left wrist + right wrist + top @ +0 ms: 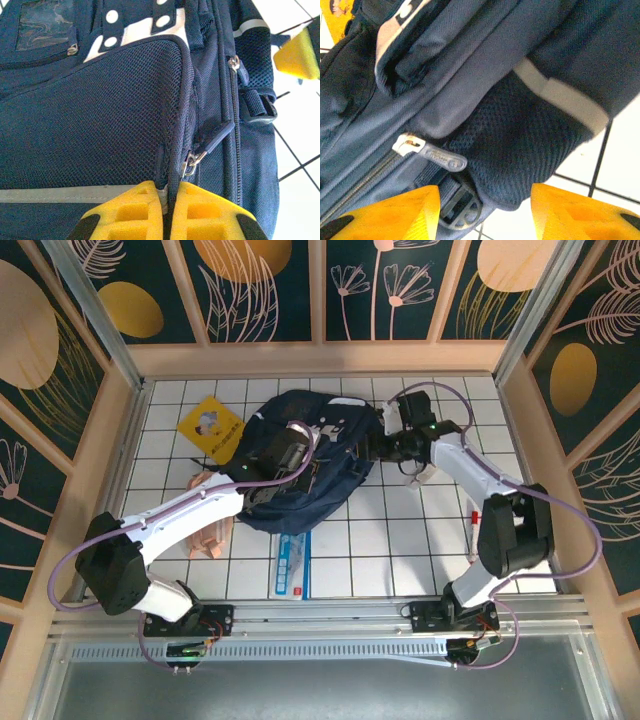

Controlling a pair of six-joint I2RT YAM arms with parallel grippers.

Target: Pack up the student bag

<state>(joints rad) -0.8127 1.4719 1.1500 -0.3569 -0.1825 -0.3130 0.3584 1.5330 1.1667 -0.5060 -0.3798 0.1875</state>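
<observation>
White tiled table [400, 540], floral teal walls [260, 290]

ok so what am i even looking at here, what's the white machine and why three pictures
It is a robot with two white arms bolted at the near edge of a tiled table. The overhead picture comes from a fixed camera above and behind them. The other two come from cameras on each wrist, so the yellow blocks at the bottom are that arm's own fingers.

In the middle lies a navy student bag. Around it are a yellow card, a pink pouch and a flat blue-and-white packet.

The left gripper is pinched nearly shut on the bag's fabric beside a zip pull. The right gripper is open, near another zip pull, holding nothing.
</observation>
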